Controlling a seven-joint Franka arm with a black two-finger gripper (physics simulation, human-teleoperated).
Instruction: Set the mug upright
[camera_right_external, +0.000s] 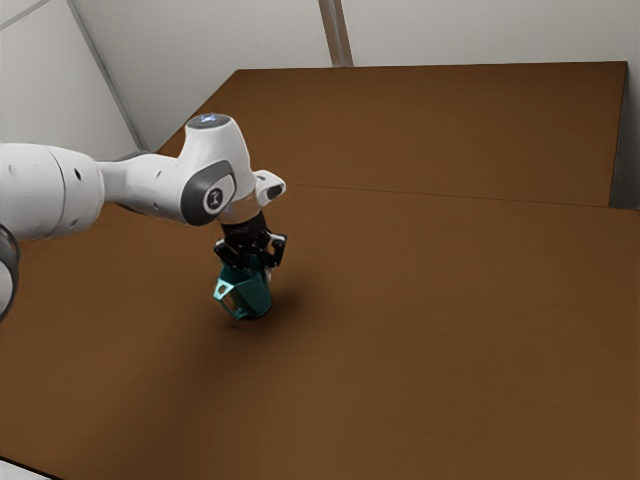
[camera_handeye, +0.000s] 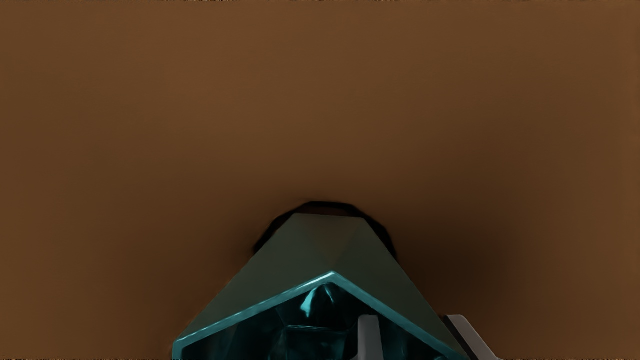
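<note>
Hanging over the mug (camera_right_external: 250, 292) in the exterior view, the gripper (camera_right_external: 255, 268) points down w/ its tips at the rim; mug is directly below the palm, mouth up, long axis approx. vertical, maybe a slight lean. Its handle (camera_right_external: 228, 283) faces the arm (camera_right_external: 150, 185), i.e. the exterior view's left. Can't tell if the base sits flat or just off the table (camera_right_external: 450, 320). Spot is well in from the far edge, on the left-hand part of the tabletop; pale wall (camera_right_external: 480, 30) behind.

Wrist view: fingers (camera_handeye: 370, 337) look part-closed, narrow, w/ the mug's side wall btwn them, one inside the mouth, one outside; prob. a hold, tho inner contact is hard to see. Base points away from the palm, toward the tabletop. If so, what's left is prob. small: level any lean, seat the base, then let go straight up so the inner finger doesn't snag the rim.
</note>
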